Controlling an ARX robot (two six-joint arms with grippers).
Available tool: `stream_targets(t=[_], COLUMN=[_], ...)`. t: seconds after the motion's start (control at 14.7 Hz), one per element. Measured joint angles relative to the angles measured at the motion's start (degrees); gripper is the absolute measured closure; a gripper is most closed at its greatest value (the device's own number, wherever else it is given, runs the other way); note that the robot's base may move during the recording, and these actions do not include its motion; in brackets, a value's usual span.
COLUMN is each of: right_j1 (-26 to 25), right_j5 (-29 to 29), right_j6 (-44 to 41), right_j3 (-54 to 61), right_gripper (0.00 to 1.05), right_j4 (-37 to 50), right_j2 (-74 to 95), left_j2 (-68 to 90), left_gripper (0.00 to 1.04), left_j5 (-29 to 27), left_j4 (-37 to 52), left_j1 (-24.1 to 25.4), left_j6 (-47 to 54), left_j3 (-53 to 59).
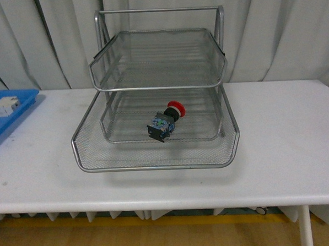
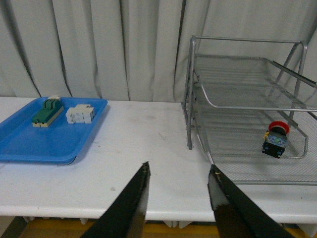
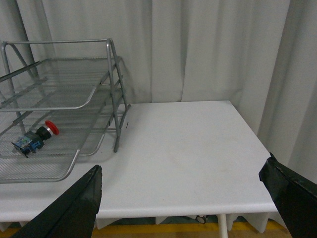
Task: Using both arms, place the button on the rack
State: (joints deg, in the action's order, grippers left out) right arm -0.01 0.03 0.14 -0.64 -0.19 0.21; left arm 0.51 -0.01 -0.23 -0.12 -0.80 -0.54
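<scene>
The button point(image 1: 165, 121), red cap on a black-and-blue body, lies on its side on the middle shelf of the silver wire rack point(image 1: 155, 156). It also shows in the left wrist view point(image 2: 275, 140) and the right wrist view point(image 3: 34, 138). The rack's lowest shelf is slid out toward the front; the rack shows in the left wrist view point(image 2: 237, 106) and the right wrist view point(image 3: 74, 106). My left gripper point(image 2: 178, 176) is open and empty, above the table's front edge left of the rack. My right gripper point(image 3: 183, 181) is wide open and empty, off the table's front edge right of the rack. Neither arm shows in the front view.
A flat blue tray point(image 2: 29, 144) sits at the table's left end, also in the front view point(image 1: 20, 106). It holds a green-topped beige block point(image 2: 47, 111) and a white block point(image 2: 80, 114). White curtains hang behind the white table point(image 1: 287, 144).
</scene>
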Motion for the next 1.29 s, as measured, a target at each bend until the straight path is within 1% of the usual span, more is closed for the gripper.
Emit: stream_targets(t=[0.07, 0.14, 0.2, 0.27, 0.34, 0.41, 0.48, 0.54, 0.68, 0.75, 0.88, 0.95, 1.09, 1.16, 1.23, 1.29], right_j1=[0.7, 0.3, -0.4, 0.6, 2.3, 4.9, 7.4, 10.6, 15.4, 17.8, 22.2, 24.0, 25.6, 26.6, 27.4, 28.3], right_j5=[2.1, 5.9, 5.7, 5.0, 4.6, 4.4, 4.5, 4.0, 3.6, 2.6, 0.6, -1.3, -2.1, -2.7, -3.0, -3.0], right_j6=[0.9, 4.7, 8.2, 10.2, 11.8, 13.3, 13.8, 14.2, 16.2, 16.8, 16.8, 16.8, 16.1, 14.8, 13.7, 13.6], right_j3=[0.0, -1.3, -5.3, -10.1, -15.6, -23.7, -30.3, -38.2, -51.2, -57.3, -63.1, -64.0, -64.2, -64.2, -64.2, -64.1], right_gripper=[0.06, 0.06, 0.06, 0.06, 0.06, 0.06, 0.06, 0.06, 0.06, 0.11, 0.38, 0.55, 0.77, 0.93, 1.03, 1.03], right_j4=[0.6, 11.5, 24.7, 33.4, 38.7, 41.1, 39.0, 33.3, 23.1, 17.5, 9.7, 6.9, 4.3, 2.7, 1.9, 1.7], right_j2=[0.6, 10.8, 26.3, 37.8, 47.3, 59.0, 68.1, 79.3, 93.8, 98.9, 104.8, 106.6, 107.5, 108.1, 108.6, 109.4], left_j2=[0.0, 0.0, 0.0, 0.0, 0.0, 0.0, 0.0, 0.0, 0.0, 0.0, 0.0, 0.0, 0.0, 0.0, 0.0, 0.0], left_gripper=[0.56, 0.39, 0.25, 0.16, 0.07, 0.07, 0.07, 0.07, 0.07, 0.07, 0.07, 0.07, 0.07, 0.07, 0.07, 0.07], left_j5=[0.0, 0.0, 0.0, 0.0, -0.1, 0.0, 0.0, 0.0, 0.0, 0.0, 0.0, 0.0, 0.0, 0.0, 0.0, 0.0], left_j4=[0.0, 0.0, 0.0, 0.0, 0.0, 0.0, 0.0, 0.0, 0.0, 0.0, 0.0, 0.0, 0.0, 0.0, 0.0, 0.0], left_j1=[0.0, 0.0, 0.0, 0.0, 0.0, 0.0, 0.0, 0.0, 0.0, 0.0, 0.0, 0.0, 0.0, 0.0, 0.0, 0.0], left_j6=[0.0, 0.0, 0.0, 0.0, 0.0, 0.2, 0.2, 0.2, 0.2, 0.2, 0.2, 0.2, 0.2, 0.2, 0.2, 0.2], left_j3=[0.0, 0.0, 0.0, 0.0, 0.0, 0.0, 0.0, 0.0, 0.0, 0.0, 0.0, 0.0, 0.0, 0.0, 0.0, 0.0])
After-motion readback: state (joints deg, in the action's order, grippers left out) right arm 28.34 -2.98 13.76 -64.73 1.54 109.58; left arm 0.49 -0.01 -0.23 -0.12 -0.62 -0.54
